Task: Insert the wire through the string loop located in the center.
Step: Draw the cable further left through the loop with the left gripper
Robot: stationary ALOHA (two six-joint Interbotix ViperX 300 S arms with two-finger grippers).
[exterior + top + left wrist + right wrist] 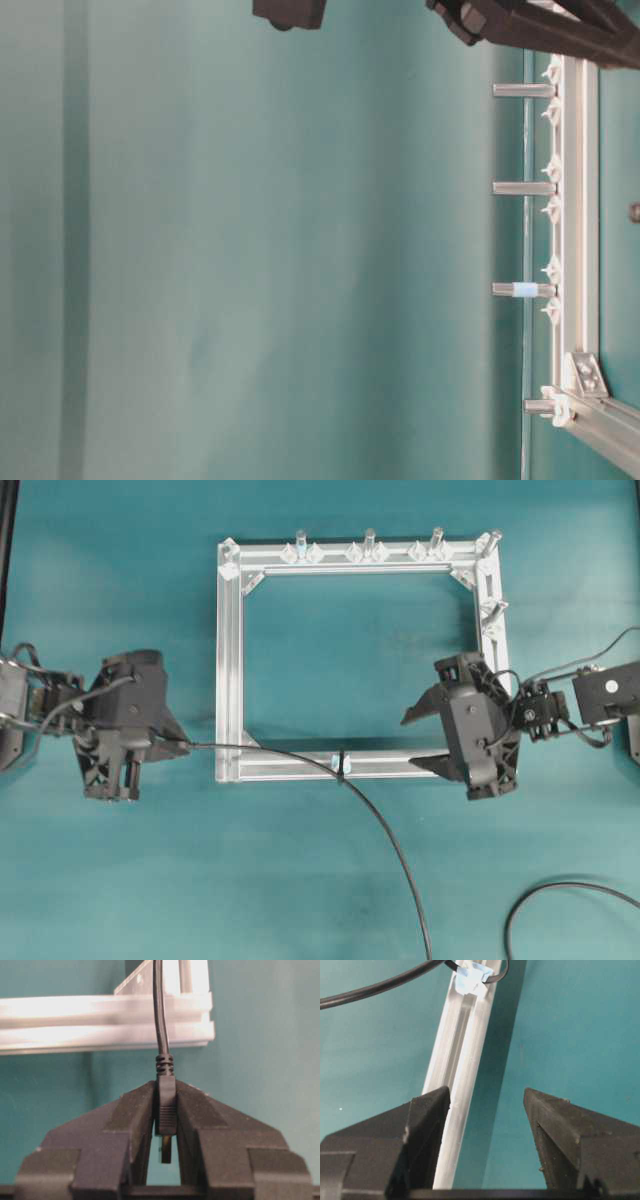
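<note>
While the teal counter fills every view, the silver aluminium frame lies flat near its middle, a square of bars with upright bolts along its far bar. Taking that frame as the landmark, the left gripper sits just outside the frame's near-left corner, and the right gripper hovers over the frame's near-right corner, its tips pointing inward along the near bar.

From the left wrist view, the left gripper has its jaws clenched on the rectangular plug of the wire, the ribbed strain relief standing just clear of the fingertips and the cable running on over the end of the frame bar. Seen from above, the wire leaves the left jaws, crosses the frame's near bar at its middle, then curves away toward the counter's near edge.

The right gripper has its jaws spread wide and released, one finger over the near bar and the other inside the frame, with nothing between them.

The string loop sits on the middle of the frame's near bar, marked by a pale-blue speck; the wire seems to pass through it, though the overhead view is too coarse to be sure.
</note>
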